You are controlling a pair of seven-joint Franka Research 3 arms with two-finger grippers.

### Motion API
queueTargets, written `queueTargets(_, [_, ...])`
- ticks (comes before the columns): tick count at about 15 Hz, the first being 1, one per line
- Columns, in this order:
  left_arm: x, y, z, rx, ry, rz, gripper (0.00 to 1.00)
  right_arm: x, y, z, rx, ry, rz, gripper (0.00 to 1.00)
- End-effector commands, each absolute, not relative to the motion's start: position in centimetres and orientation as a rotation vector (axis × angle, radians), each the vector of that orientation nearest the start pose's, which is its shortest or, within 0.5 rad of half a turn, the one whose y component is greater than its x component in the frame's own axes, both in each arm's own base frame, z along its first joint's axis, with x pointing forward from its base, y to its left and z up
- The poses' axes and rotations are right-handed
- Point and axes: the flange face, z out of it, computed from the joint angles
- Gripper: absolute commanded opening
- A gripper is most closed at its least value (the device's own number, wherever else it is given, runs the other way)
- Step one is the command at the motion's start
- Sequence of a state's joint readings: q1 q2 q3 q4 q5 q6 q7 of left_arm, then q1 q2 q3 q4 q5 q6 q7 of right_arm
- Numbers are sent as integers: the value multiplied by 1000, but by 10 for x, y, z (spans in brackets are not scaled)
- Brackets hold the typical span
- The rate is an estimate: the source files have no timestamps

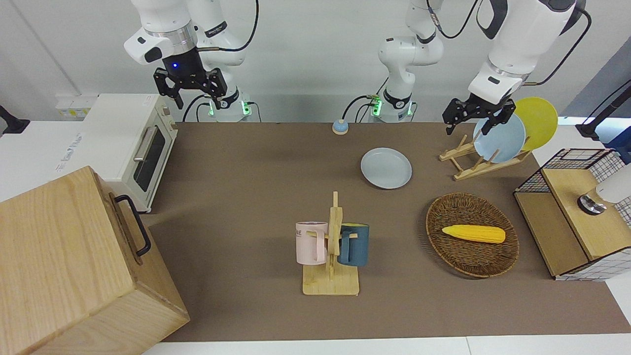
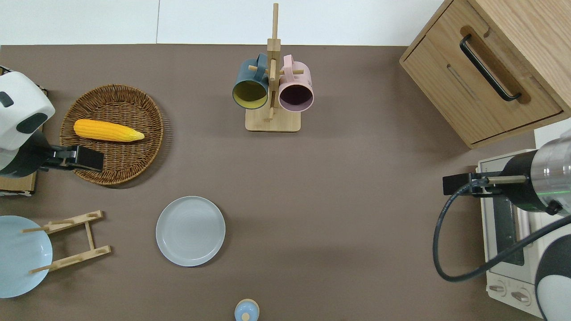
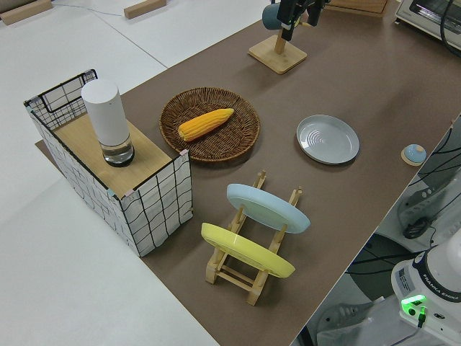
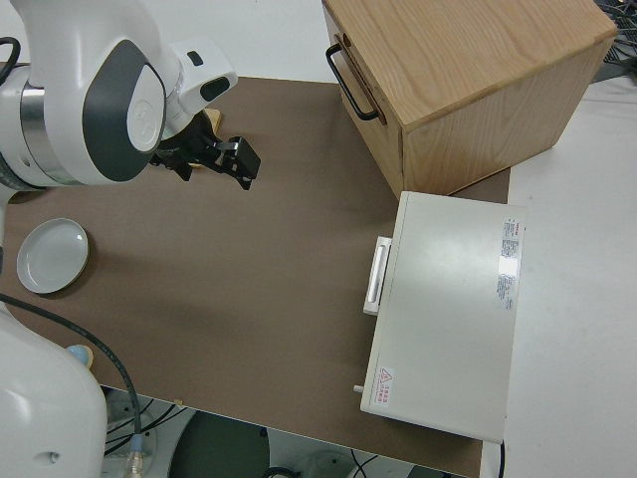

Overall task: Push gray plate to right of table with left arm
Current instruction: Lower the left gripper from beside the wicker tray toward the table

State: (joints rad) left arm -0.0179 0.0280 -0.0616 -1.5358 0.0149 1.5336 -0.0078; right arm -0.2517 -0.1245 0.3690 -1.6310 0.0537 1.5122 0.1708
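**A:** Where does the gray plate (image 2: pixel 190 231) lie, and why does that matter?

**B:** It lies flat on the bare brown table (image 2: pixel 357 214), nearer to the robots than the wicker basket (image 2: pixel 84 169) holding the corn cob (image 2: pixel 107 130), beside the wooden dish rack (image 2: pixel 71 240), toward the left arm's end. Nothing touches it. Lying flat with a low rim, it likely slides well under a sideways push against its edge.

**B:** The push has not begun, so the task looks to be at its start.

**A:** And the left gripper (image 1: pixel 474 115)?

**B:** It hangs in the air over the edge of the basket, well apart from the plate, with its fingers spread fairly wide and holding nothing. It must probably come down at the plate's side toward the left arm's end, so the shove carries it toward the right arm's end.

**A:** Is the way clear?

**B:** The table toward the toaster oven (image 2: pixel 504 249) looks bare. The mug stand (image 2: pixel 272 120) sits farther from the robots, and the small blue bell (image 2: pixel 246 310) nearer, so a straight push should pass between them.

**A:** The right arm?

**B:** Parked, its gripper (image 1: pixel 190 85) open and empty.
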Motion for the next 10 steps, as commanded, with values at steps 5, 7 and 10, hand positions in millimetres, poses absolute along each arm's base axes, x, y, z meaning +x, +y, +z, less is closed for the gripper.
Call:
queueTargets(5, [550, -35, 625, -3117, 99, 71, 991, 498, 78, 652, -3122, 115, 14, 996])
queueTargets(7, [548, -36, 624, -3112, 111, 89, 991, 498, 78, 652, -3122, 115, 12, 996])
queueTargets(10, [545, -42, 622, -3111, 118, 123, 991, 498, 78, 652, -3122, 117, 12, 996])
